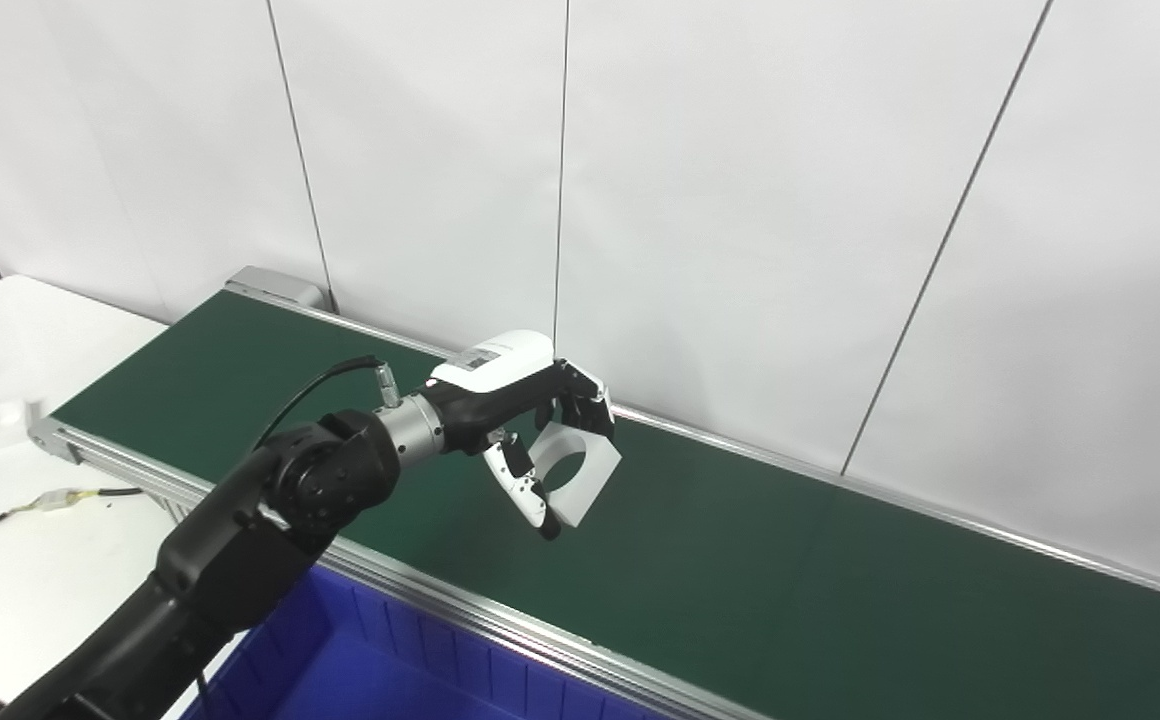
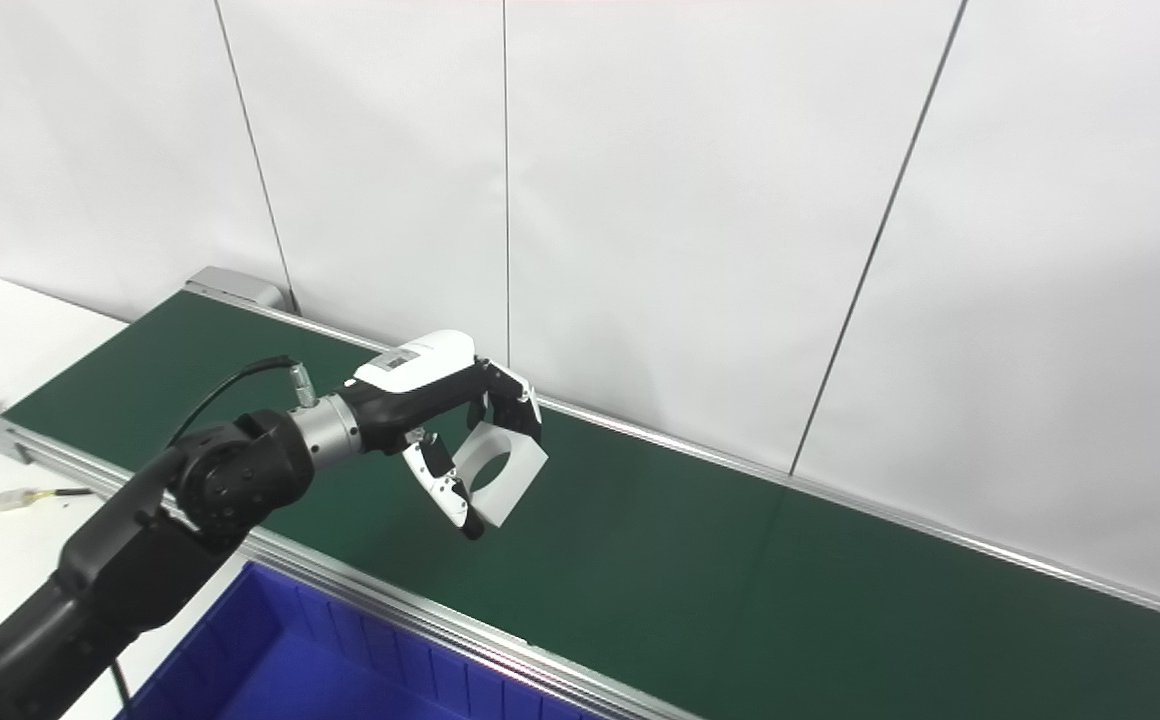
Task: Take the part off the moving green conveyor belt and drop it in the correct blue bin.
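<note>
Left hand (image 1: 525, 420) is closed on the white part (image 1: 572, 475), a flat square w/ a round hole, pinched between thumb below and fingers (image 1: 585, 400) on its top edge, held clear above the green belt (image 1: 790, 560).

Risk: grip is only on the edges, so the plate could pivot or slip during the swing back toward the blue bin (image 1: 390, 670), which sits below and behind the hand, past the belt's near rail.

Bin is cut off at frame bottom; can't see dividers or a second bin. Right hand is out of view.
</note>
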Action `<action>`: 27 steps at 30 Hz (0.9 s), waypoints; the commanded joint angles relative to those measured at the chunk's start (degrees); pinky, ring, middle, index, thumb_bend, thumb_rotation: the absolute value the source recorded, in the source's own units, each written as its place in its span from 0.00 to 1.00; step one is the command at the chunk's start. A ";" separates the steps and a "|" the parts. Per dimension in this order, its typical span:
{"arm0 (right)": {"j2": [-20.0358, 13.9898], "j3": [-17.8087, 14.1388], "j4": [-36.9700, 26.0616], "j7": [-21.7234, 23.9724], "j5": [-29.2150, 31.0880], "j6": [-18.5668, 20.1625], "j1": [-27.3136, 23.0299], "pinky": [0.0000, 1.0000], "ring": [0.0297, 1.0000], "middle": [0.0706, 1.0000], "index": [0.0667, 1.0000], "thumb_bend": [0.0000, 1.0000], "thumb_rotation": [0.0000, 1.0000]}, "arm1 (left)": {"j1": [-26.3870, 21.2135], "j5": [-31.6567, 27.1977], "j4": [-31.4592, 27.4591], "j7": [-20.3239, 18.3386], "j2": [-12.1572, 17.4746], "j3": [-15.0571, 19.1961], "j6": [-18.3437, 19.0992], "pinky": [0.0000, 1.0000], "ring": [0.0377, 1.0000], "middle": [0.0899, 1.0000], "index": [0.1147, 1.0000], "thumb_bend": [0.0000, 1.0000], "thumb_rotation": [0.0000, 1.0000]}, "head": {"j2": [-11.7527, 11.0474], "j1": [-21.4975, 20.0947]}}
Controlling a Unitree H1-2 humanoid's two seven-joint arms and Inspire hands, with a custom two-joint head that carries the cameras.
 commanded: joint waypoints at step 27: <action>0.28 -2.22 -5.69 2.40 0.54 -2.35 1.65 0.64 0.72 0.77 0.85 0.55 0.52 | 13.25 -3.50 -27.37 -4.43 -0.84 3.73 6.39 0.45 0.41 0.41 0.47 0.48 0.00 | 5.20 -4.35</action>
